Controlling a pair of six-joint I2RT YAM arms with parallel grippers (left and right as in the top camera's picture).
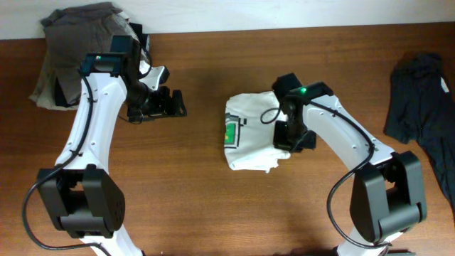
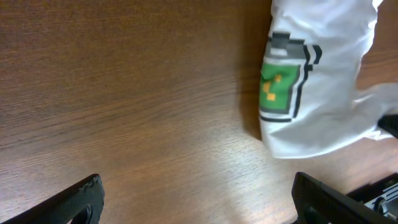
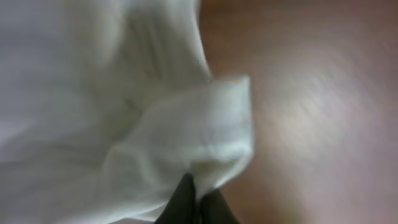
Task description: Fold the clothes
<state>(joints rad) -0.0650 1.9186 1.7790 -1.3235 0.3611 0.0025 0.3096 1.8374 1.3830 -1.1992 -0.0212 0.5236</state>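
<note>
A white T-shirt (image 1: pixel 250 131) with a green pixel print lies folded small in the middle of the table. It also shows in the left wrist view (image 2: pixel 317 81) and fills the right wrist view (image 3: pixel 124 112). My right gripper (image 1: pixel 290 139) is at the shirt's right edge, and its fingers (image 3: pixel 198 202) are shut on a fold of the white cloth. My left gripper (image 1: pixel 174 104) is open and empty, left of the shirt over bare wood; its fingers (image 2: pixel 193 199) are spread wide.
A pile of grey-brown clothes (image 1: pixel 78 43) lies at the back left corner. A dark garment (image 1: pixel 423 99) lies crumpled at the right edge. The table (image 1: pixel 213 199) is brown wood.
</note>
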